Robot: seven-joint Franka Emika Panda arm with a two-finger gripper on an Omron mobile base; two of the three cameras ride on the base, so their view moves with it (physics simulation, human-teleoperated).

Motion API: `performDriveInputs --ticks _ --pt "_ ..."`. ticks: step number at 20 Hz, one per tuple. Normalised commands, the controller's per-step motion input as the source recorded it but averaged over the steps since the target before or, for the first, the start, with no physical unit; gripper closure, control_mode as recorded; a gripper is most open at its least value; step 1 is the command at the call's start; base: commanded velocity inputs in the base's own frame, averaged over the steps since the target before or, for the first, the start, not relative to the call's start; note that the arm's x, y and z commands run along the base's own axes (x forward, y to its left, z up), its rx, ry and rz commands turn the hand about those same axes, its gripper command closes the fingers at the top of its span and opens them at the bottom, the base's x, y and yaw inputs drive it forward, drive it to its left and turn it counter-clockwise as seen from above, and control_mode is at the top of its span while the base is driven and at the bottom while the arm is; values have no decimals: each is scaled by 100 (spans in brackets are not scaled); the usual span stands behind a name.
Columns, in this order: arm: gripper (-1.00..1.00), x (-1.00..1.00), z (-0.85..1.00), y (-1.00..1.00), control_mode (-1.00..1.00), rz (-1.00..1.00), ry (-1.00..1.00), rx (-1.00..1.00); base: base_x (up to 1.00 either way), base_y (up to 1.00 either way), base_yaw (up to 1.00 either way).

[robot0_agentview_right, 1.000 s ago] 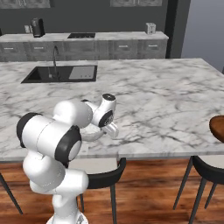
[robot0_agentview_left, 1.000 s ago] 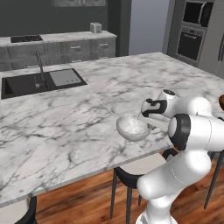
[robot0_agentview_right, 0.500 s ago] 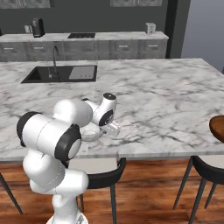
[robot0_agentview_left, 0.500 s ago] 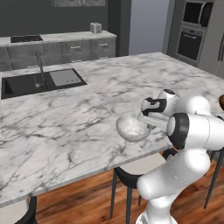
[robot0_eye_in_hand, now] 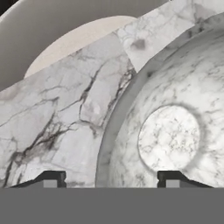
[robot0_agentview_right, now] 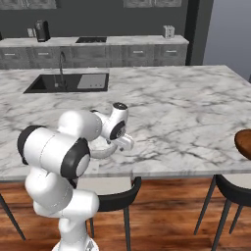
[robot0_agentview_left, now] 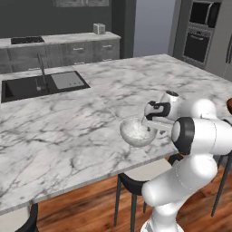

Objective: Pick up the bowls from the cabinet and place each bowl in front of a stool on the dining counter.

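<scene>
The marble bowl [robot0_agentview_left: 137, 132] sits on the big white worktop [robot0_agentview_left: 81, 122], close to its near edge. A stool [robot0_agentview_right: 109, 188] with a pale seat stands just below that edge. The robot's jaws [robot0_eye_in_hand: 109, 178] are spread apart over the bowl's rim, one tip [robot0_eye_in_hand: 49, 179] outside the bowl and one tip [robot0_eye_in_hand: 171, 179] inside it. They do not squeeze the rim. A brown bowl [robot0_agentview_right: 243, 142] sits far off to the right on the same worktop. A black sink [robot0_agentview_left: 41, 86] is set in the far side.
</scene>
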Motion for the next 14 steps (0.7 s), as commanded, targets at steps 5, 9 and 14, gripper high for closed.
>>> performDriveInputs --ticks 5,9,14 --pt "-100 -24 56 0 -100 2 3 -11 0 0 0" --pt "-100 -81 100 0 -100 12 0 -2 0 0 0" --pt "-100 -100 99 0 -100 21 0 -2 0 0 0"
